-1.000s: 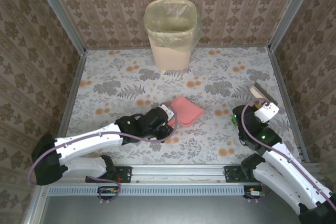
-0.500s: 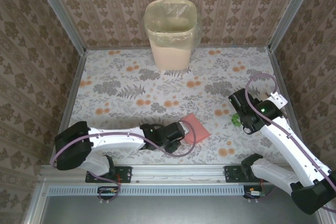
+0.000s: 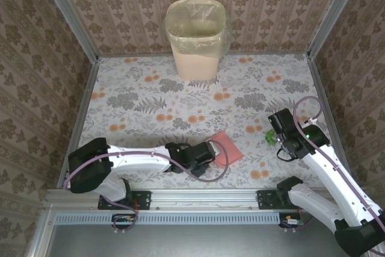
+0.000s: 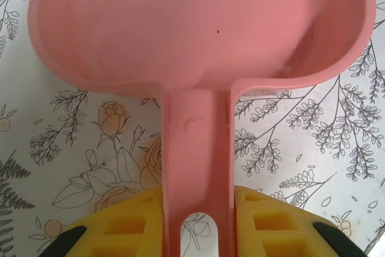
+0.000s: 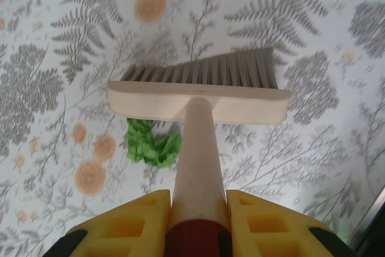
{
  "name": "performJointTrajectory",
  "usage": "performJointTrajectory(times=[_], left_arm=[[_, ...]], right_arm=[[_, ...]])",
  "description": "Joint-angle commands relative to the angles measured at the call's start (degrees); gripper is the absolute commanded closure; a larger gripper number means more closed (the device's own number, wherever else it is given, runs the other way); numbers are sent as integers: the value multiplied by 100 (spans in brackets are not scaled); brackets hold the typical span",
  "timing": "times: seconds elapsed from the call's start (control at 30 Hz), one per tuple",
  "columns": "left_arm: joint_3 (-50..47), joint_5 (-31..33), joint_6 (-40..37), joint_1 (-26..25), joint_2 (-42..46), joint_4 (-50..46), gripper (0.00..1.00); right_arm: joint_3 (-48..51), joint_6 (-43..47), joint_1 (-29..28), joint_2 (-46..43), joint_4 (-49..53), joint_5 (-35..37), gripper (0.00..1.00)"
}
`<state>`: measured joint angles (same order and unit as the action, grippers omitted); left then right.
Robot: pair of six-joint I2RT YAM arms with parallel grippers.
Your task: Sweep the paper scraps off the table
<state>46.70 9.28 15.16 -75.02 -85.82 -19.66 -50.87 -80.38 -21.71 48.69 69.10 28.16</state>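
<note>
- The table (image 3: 132,100) is wide and flat, with grey leaves and orange flowers printed on it.
- We see the paper scraps (image 3: 271,138) as one small green crumpled bunch. It lies on the right side of the table, towards the near edge.
- The left gripper (image 4: 197,224) pinches the thin handle of a pink dustpan (image 4: 198,22). Its yellow fingers (image 4: 129,224) press on both sides of the handle.
- From above, the dustpan (image 3: 227,147) lies flat on the table, near the middle of the near edge. Its long side runs from left to right. The handle points left, at the left arm. The wide mouth points right, at the green bunch.
- There is bare table between the dustpan's mouth and the green bunch.
- We see nothing inside the dustpan.
- The right gripper (image 5: 195,221) pinches the handle of a small brush (image 5: 198,97). The handle runs straight out from the gripper. The brush head lies across the end of it.
- The grey bristles point away from the gripper.
- In the right wrist view, the green bunch (image 5: 153,145) sits on the gripper's side of the brush head, just left of the handle. We cannot tell if the brush touches it.
- A pale bin (image 3: 196,39) with a bag in it stands upright at the far edge of the table, well apart from both arms.
</note>
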Motion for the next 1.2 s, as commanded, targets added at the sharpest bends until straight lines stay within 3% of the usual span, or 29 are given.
performJointTrajectory(times=[0.0, 0.3, 0.5, 0.9, 1.17], left_arm=[[170, -40, -135, -65, -88, -7, 100], [236, 38, -101, -65, -232, 19, 100], [305, 196, -60, -65, -339, -32, 100], [305, 301, -38, -56, -344, -1, 100], [247, 349, -22, -56, -293, 73, 100]], right_arm=[[150, -426, -268, -62, -410, -1084, 100], [-317, -1316, -2246, 173, -807, -844, 100], [-659, -1435, -3049, 223, -904, -603, 100], [-588, -1316, -3226, -683, -679, 560, 100], [-433, -61, -3080, -879, -1261, 1398, 100]])
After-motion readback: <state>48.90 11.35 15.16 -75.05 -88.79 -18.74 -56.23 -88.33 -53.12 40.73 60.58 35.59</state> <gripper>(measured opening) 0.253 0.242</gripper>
